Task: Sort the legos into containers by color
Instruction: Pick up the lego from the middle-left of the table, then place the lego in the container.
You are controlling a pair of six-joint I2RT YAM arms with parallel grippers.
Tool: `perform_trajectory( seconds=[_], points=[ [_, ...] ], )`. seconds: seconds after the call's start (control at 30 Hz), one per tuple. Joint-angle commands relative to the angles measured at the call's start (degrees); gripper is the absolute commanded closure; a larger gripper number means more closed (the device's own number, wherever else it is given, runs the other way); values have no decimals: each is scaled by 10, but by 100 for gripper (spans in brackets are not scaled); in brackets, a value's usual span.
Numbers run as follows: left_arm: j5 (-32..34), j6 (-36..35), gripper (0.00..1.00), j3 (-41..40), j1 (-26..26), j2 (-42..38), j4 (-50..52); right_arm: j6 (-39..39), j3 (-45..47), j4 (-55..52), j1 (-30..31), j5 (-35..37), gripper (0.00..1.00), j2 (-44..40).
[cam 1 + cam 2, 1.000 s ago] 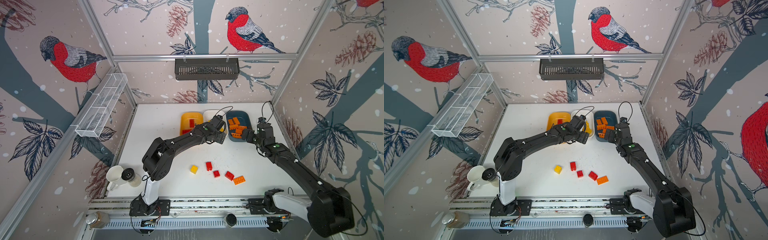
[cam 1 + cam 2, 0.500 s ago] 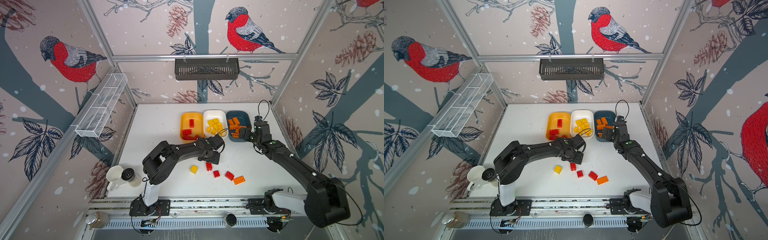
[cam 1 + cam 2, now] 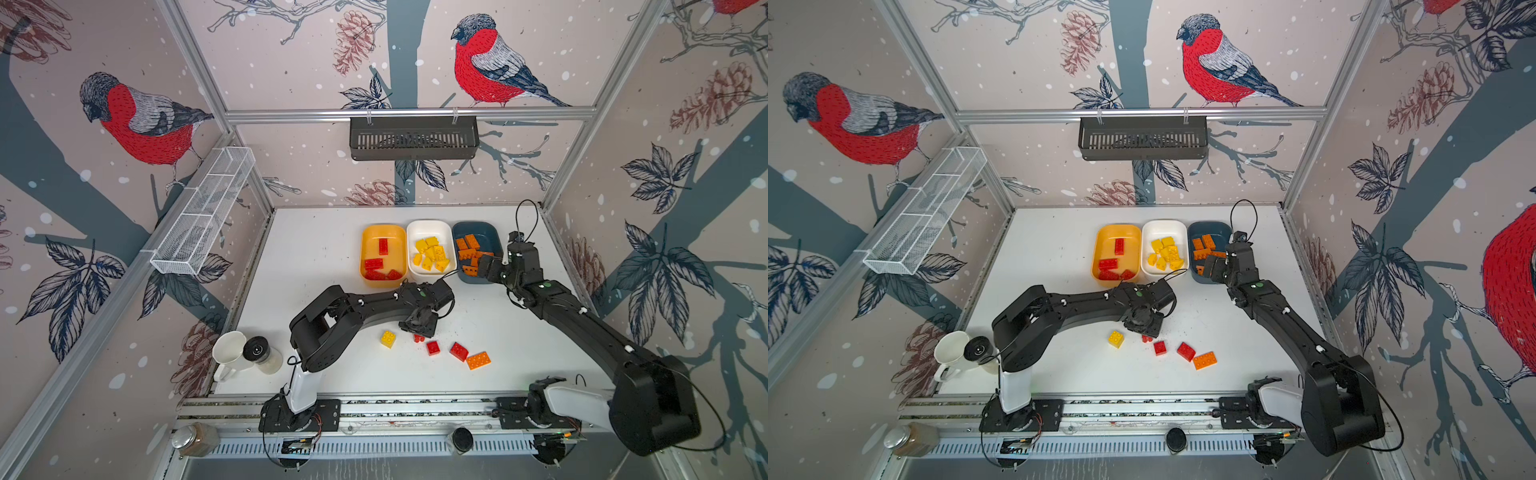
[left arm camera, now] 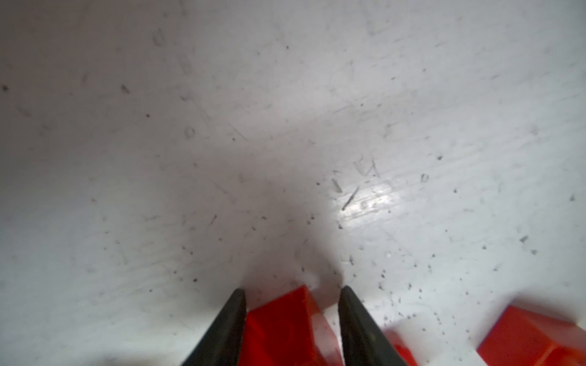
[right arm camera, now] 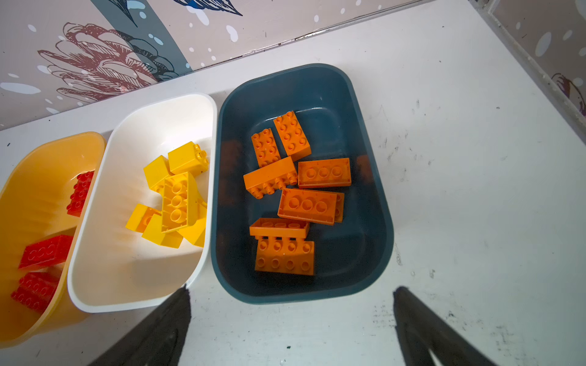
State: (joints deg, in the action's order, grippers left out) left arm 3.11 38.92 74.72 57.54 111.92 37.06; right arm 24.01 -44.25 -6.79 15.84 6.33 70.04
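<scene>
Walls (image 3: 124,199) with painted birds stand round a white worktop (image 3: 324,257), scratched and speckled. At its back sit a yellow tray (image 3: 382,231) with red bricks, a white tray (image 3: 429,224) with yellow ones and a teal tray (image 3: 478,226) with orange ones. The right jaws hang wide just beside the teal tray. The left jaws, narrow, pinch a red brick (image 4: 279,323) on the worktop. Four loose bricks (image 3: 478,360) lie near it.

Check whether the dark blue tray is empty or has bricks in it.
Not empty: the dark blue tray holds several orange bricks, plain in the right wrist view.
</scene>
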Motion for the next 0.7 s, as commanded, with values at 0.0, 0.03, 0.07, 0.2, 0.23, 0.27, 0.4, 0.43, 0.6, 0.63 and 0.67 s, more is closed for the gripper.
perform_trajectory(
  seconds=[0.0,0.03,0.07,0.2,0.23,0.27,0.4,0.43,0.6,0.63,0.67],
  points=[
    [-3,-11,61,4,0,-1,16,-4,-5,2,2,7,1,0],
    [-4,-22,64,5,-1,-6,10,-5,-3,2,3,8,1,-1],
    [-3,-32,66,7,-2,-11,5,-7,-3,2,4,9,1,-3],
    [27,-68,73,15,-24,-41,-2,-28,3,8,17,5,1,-11],
    [29,-76,75,15,-38,-51,-7,-36,4,10,24,4,1,-13],
    [29,-81,75,14,-51,-61,-13,-43,6,14,32,4,1,-14],
    [51,-115,76,21,-118,-100,-48,-74,15,23,71,20,1,-20],
    [69,-120,76,29,-134,-102,-54,-81,16,26,81,23,1,-18],
    [114,-136,76,66,-207,-89,-98,-136,24,32,136,32,1,-8],
    [118,-135,76,74,-222,-82,-108,-153,29,38,150,31,1,-6],
    [118,-132,76,83,-236,-74,-115,-169,34,43,160,31,1,-7]
  ],
)
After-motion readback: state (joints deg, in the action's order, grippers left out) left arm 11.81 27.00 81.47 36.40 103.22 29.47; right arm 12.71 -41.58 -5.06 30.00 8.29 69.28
